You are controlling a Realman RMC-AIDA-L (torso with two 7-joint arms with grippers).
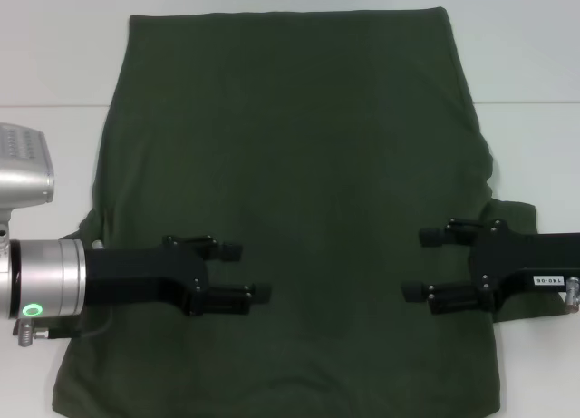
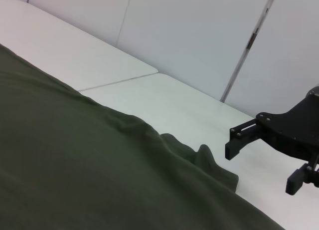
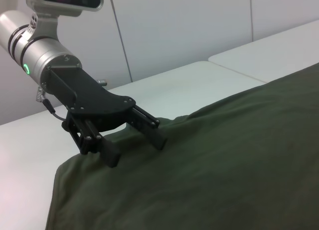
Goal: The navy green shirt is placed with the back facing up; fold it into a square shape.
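The navy green shirt point(image 1: 299, 164) lies flat on the white table point(image 1: 54, 64), plain side up, reaching the near edge of the head view. My left gripper point(image 1: 251, 271) stands open over its lower left part, fingers pointing toward the middle. My right gripper point(image 1: 417, 265) stands open over the lower right part, facing the left one. Nothing is between either pair of fingers. The right wrist view shows the left gripper point(image 3: 135, 151) low over the shirt point(image 3: 224, 165). The left wrist view shows the right gripper point(image 2: 260, 167) beyond the shirt point(image 2: 75, 165) edge. A bit of sleeve point(image 1: 513, 215) shows behind the right gripper.
Bare white table point(image 2: 164, 100) surrounds the shirt at the far side and both sides. A seam point(image 1: 45, 105) crosses the tabletop. Pale wall panels point(image 3: 189, 25) stand behind the table.
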